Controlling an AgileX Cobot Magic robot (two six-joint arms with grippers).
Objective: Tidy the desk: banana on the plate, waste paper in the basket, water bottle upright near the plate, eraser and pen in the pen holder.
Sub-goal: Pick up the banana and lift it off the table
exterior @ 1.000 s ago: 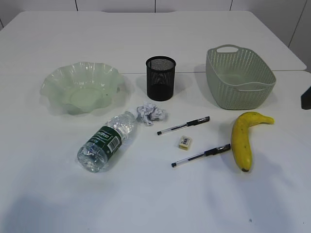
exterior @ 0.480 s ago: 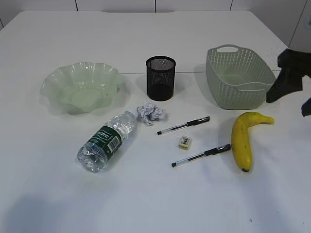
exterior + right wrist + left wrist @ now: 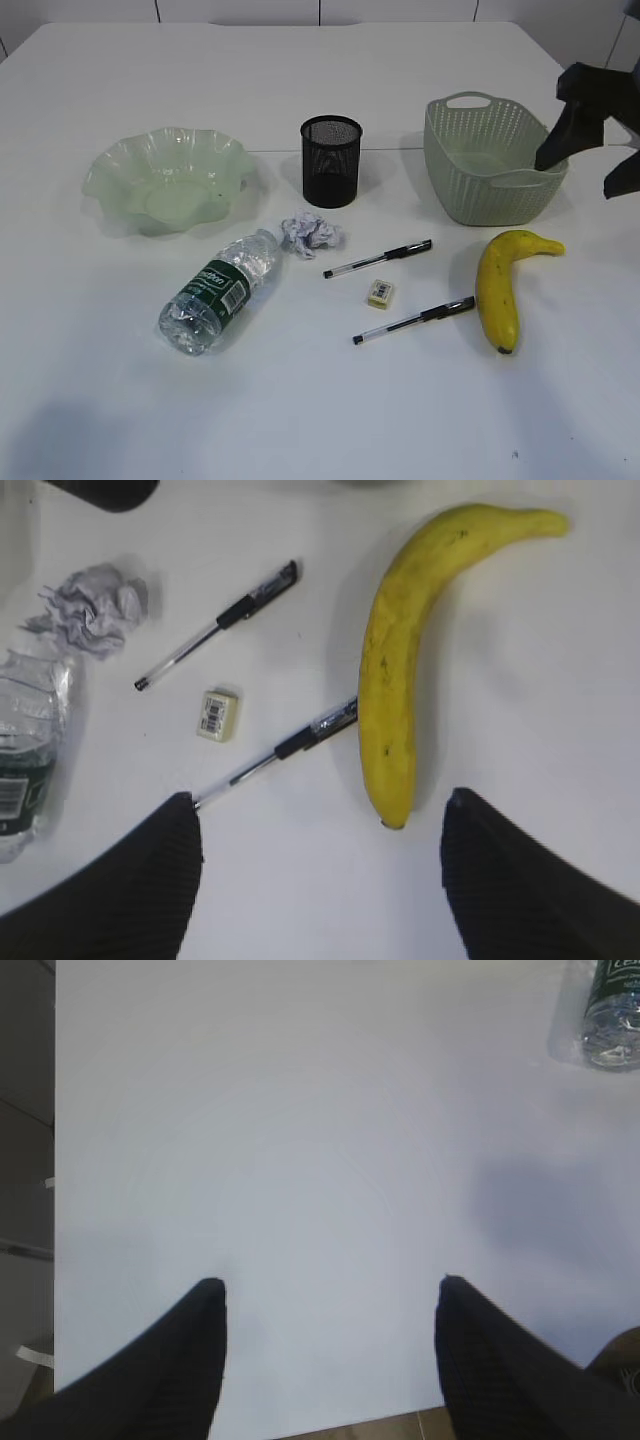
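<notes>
A yellow banana (image 3: 500, 285) lies at the right on the white table; it also shows in the right wrist view (image 3: 405, 660). Two pens (image 3: 378, 259) (image 3: 414, 320), a small eraser (image 3: 380, 293) and crumpled paper (image 3: 311, 234) lie mid-table. A water bottle (image 3: 219, 290) lies on its side. The wavy green plate (image 3: 168, 180), black mesh pen holder (image 3: 331, 160) and green basket (image 3: 492, 158) stand behind. My right gripper (image 3: 588, 140) is open and empty, high at the right edge, above the banana (image 3: 320, 805). My left gripper (image 3: 330, 1285) is open over bare table.
The table's near-left edge shows in the left wrist view (image 3: 60, 1210), with the bottle's base (image 3: 605, 1020) at the top right. A seam between two tabletops (image 3: 600, 147) runs behind the basket.
My right gripper has come into the exterior view from the right edge and moved leftward and toward the back beside the basket. The objects have not moved.
</notes>
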